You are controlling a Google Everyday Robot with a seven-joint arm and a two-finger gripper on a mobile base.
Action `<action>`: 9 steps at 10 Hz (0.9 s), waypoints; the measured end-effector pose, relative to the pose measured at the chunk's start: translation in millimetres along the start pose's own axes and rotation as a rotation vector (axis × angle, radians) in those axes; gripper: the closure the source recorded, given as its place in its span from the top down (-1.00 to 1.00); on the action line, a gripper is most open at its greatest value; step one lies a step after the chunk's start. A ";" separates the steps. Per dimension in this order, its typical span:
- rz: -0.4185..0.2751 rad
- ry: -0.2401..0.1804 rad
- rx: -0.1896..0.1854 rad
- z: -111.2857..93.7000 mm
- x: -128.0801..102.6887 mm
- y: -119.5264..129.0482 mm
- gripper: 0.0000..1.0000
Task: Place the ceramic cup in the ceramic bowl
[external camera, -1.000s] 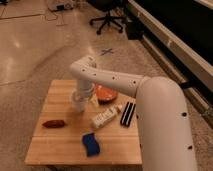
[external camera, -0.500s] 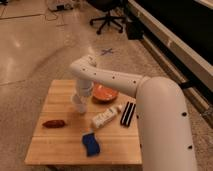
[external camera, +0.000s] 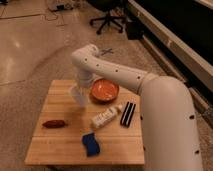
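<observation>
We see the end effector (external camera: 80,89) low over the pale wooden bench (external camera: 60,142), right at the small pale white-grey ceramic cup (external camera: 77,97); whether it grips, we cannot tell. The cup is just left of the shallow orange-glazed ceramic bowl (external camera: 105,91), close, we judge, for a short carry over the rim. Beyond, speckled floor and a black office chair (external camera: 107,20)
</observation>
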 end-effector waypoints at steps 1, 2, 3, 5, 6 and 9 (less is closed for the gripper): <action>0.021 0.013 0.008 -10.3 16.4 2.9 -1.00; 0.056 0.027 0.014 -19.8 37.5 9.1 -1.00; 0.078 0.034 0.013 -22.9 49.6 14.6 -1.00; 0.143 0.049 0.007 -25.4 80.7 32.1 -1.00; 0.178 0.055 0.005 -24.1 94.9 40.0 -1.00; 0.259 0.071 0.025 -11.1 119.5 48.6 -0.73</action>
